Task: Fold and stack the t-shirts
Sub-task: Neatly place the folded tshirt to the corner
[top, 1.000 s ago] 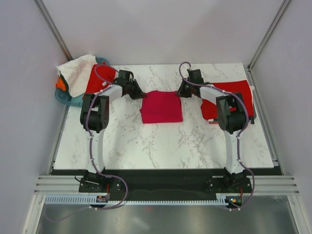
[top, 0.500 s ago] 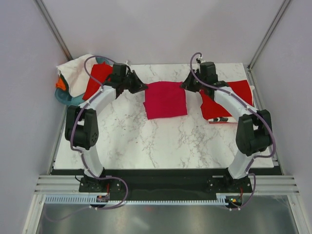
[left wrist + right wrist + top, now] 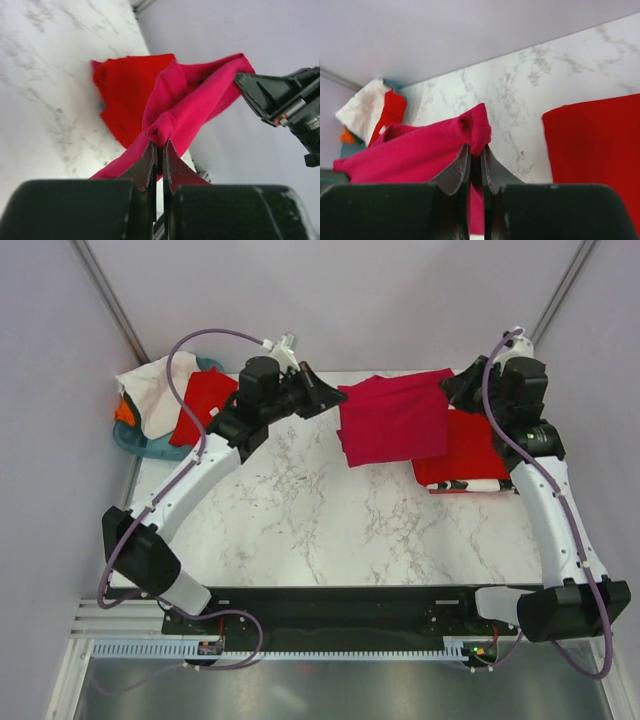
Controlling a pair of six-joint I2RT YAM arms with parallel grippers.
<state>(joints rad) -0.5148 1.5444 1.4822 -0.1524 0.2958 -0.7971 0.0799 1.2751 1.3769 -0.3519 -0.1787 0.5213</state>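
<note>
At the far left corner of the table point(image 3: 300, 520), the round teal basket point(image 3: 128, 443) held a white t-shirt point(image 3: 152, 388) and an orange one point(image 3: 123, 412). A bright red t-shirt point(image 3: 203, 400) was draped over its rim toward the marble. Your left gripper point(image 3: 159, 146) was clamped on a bunched corner of the crimson-magenta t-shirt point(image 3: 393, 422), and your right gripper point(image 3: 475, 150) was pinched onto its other top corner. Between them the shirt hung lifted off the table, along the far edge right of the middle, sagging a little. Its right side overlapped the folded red t-shirt point(image 3: 475, 450), which lay flat by the table's far right corner. A strip of black-and-white cloth point(image 3: 452, 485) showed at that pile's near edge.
</note>
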